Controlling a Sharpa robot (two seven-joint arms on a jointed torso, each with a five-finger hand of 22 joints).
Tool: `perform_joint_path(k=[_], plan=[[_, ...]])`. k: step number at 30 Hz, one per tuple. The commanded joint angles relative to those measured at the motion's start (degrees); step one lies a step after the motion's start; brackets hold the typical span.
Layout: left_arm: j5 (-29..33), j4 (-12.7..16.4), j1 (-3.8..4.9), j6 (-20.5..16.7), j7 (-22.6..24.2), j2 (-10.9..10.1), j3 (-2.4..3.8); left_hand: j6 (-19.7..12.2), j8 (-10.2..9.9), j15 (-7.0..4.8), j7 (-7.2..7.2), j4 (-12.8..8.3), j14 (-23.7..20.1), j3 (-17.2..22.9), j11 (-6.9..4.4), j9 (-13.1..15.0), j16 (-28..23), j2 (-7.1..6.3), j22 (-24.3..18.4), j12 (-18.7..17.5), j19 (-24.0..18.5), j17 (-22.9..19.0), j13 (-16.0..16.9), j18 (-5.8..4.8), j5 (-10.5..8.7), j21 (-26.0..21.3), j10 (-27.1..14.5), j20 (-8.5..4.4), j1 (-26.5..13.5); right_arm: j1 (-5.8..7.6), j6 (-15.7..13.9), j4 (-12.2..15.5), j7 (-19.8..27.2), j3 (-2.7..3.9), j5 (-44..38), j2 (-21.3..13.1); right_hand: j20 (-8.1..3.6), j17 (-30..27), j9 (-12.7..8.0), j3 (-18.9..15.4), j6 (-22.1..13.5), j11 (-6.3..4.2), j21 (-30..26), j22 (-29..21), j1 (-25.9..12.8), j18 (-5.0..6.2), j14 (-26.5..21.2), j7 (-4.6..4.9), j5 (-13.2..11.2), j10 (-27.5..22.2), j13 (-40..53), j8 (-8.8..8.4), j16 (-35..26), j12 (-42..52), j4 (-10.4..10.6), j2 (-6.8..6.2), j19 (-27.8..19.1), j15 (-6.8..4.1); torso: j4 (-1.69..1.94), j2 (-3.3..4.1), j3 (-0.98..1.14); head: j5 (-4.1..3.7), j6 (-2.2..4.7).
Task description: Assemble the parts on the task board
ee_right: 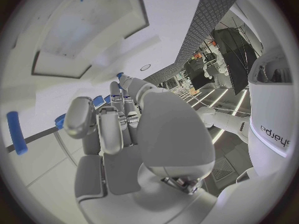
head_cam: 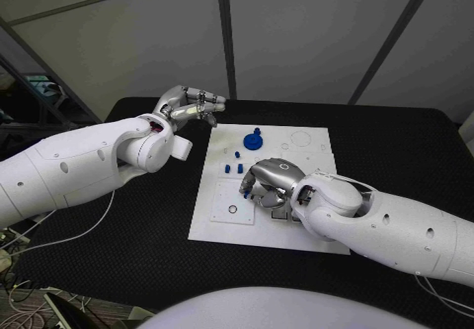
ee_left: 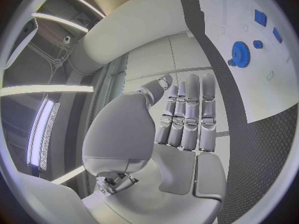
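Now, right robot hand [head_cam: 268, 184]: curled low over the task board [head_cam: 222, 223], grasp unclear.
Left robot hand [head_cam: 190, 105]: empty, fingers extended, parked clear above the bench [head_cam: 148, 274].

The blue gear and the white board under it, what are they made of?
The blue gear looks like plastic: solid even colour, dull sheen, neatly formed teeth. The white board looks like matte plastic or painted plate, flat with cut-out holes; which one, the pictures leave open.

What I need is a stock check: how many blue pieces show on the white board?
6: a gear and small knob at the far end, three pegs mid-board, one more at the right hand's fingertips. The right hand may hide more.
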Motion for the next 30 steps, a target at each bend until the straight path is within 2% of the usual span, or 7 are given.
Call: perform_joint_path(k=[1, 8, 14, 18, 23, 27, 30], plan=[[0.20, 0.08, 0.09, 0.78, 0.55, -0.01, 0.06, -0.22, -0.40, 0.26, 0.30, 0.08, 0.07, -0.37, 0.02, -0.08, -0.34, 0.47, -0.06, 0.17, 0.00, -0.05, 0.03, 0.72, -0.08, -0.36, -0.44, 0.25, 0.02, 0.04, 2.05, -0.11, -0.17, -0.05, -1.26, 0.23, 0.24, 0.01, 0.10, -0.09, -0.07, 0.10, 0.15, -0.08, -0.60, -0.57, 2.87, 0.38, 0.36, 0.18, 0.04, -0.04, 0.26, -0.20, -0.22, 0.18, 0.02, -0.06, -0.01, 0.01, -0.02, 0.07, -0.13], [0.20, 0.05, 0.09, 0.81, 0.44, 0.00, 0.06, -0.24, -0.41, 0.27, 0.31, 0.08, 0.07, -0.37, 0.03, -0.08, -0.37, 0.47, -0.07, 0.17, -0.01, -0.07, 0.03, 0.72, -0.08, -0.38, -0.47, 0.26, 0.02, 0.04, 3.39, 0.05, -0.35, -0.35, -1.82, 0.31, 0.50, -0.36, -0.16, -0.80, -1.14, 0.47, -0.51, -1.10, -2.10, -0.35, 2.73, 0.66, 0.08, -1.06, -0.15, -0.93, 0.12, -1.31, -0.09, -0.30, -0.85, 0.26, -0.06, -0.06, 0.00, 0.09, -0.29], [0.20, 0.02, 0.09, 0.86, 0.40, -0.01, 0.06, -0.24, -0.41, 0.27, 0.31, 0.08, 0.07, -0.37, 0.03, -0.08, -0.37, 0.47, -0.07, 0.17, -0.01, -0.07, 0.03, 0.72, -0.08, -0.38, -0.47, 0.26, 0.02, 0.04, 1.01, 0.12, -0.54, -0.58, -1.95, -0.06, 2.03, -2.19, -1.27, -2.10, -6.86, 2.96, -3.78, -5.86, -4.71, 0.55, 2.13, 3.08, 0.99, -7.63, -1.81, -4.46, -0.95, -4.46, 0.44, -2.70, -4.28, 2.24, -0.06, -0.07, 0.02, 0.06, -0.22], [0.20, 0.01, 0.09, 0.88, 0.37, -0.05, 0.06, -0.28, -0.43, 0.28, 0.31, 0.08, 0.08, -0.38, 0.04, -0.09, -0.43, 0.51, -0.08, 0.18, -0.03, -0.11, 0.02, 0.73, -0.08, -0.41, -0.52, 0.27, 0.03, 0.04, -0.96, 0.36, -0.60, -0.63, -2.21, -0.41, 2.98, -4.26, -1.19, -3.04, -8.07, 3.86, -5.56, -8.26, -4.84, 1.10, 1.38, 3.98, 0.92, -10.64, -2.23, -4.71, -2.23, -4.74, 0.15, -3.13, -6.00, 3.06, -0.06, -0.05, 0.06, 0.06, -0.11], [0.20, -0.06, 0.08, 0.91, 0.34, -0.05, 0.06, -0.31, -0.45, 0.28, 0.32, 0.07, 0.09, -0.38, 0.05, -0.09, -0.46, 0.52, -0.08, 0.18, -0.03, -0.14, 0.02, 0.73, -0.08, -0.43, -0.56, 0.27, 0.05, 0.03, -3.43, 1.27, -0.29, -0.65, -2.33, -1.23, 3.33, -5.03, -1.16, -3.87, -8.58, 4.17, -6.31, -9.24, -4.88, 1.33, 1.07, 4.24, 0.82, -11.76, -2.22, -4.68, -2.66, -4.43, 0.03, -3.39, -6.66, 3.30, -0.01, -0.06, 0.05, 0.00, 0.07], [0.20, -0.21, 0.08, 0.93, 0.32, -0.07, 0.06, -0.31, -0.45, 0.28, 0.32, 0.07, 0.09, -0.38, 0.05, -0.09, -0.46, 0.52, -0.08, 0.18, -0.03, -0.14, 0.02, 0.73, -0.08, -0.43, -0.56, 0.27, 0.05, 0.03, -5.12, 2.87, 0.17, -0.63, -2.04, -2.76, 3.39, -4.99, -1.14, -4.15, -8.64, 4.19, -6.46, -9.44, -4.88, 1.38, 1.06, 4.22, 0.83, -11.95, -2.19, -4.65, -2.61, -4.24, -0.01, -3.48, -6.77, 3.34, -0.08, -0.09, 0.09, 0.01, 0.21], [0.20, -0.34, 0.08, 0.93, 0.36, -0.12, 0.06, -0.39, -0.49, 0.34, 0.38, 0.21, 0.15, -0.50, 0.12, -0.09, -0.61, 0.61, -0.13, 0.20, -0.06, -0.26, 0.01, 0.71, -0.10, -0.54, -0.74, 0.32, -0.11, 0.03, -6.77, 4.48, 0.62, -0.59, -1.49, -4.45, 3.42, -5.03, -1.14, -4.37, -8.70, 4.16, -6.55, -9.57, -4.92, 1.42, 1.06, 4.16, 0.85, -11.99, -2.15, -4.64, -2.61, -4.06, 0.00, -3.54, -6.83, 3.34, -0.16, -0.13, 0.03, -0.14, 0.43]])
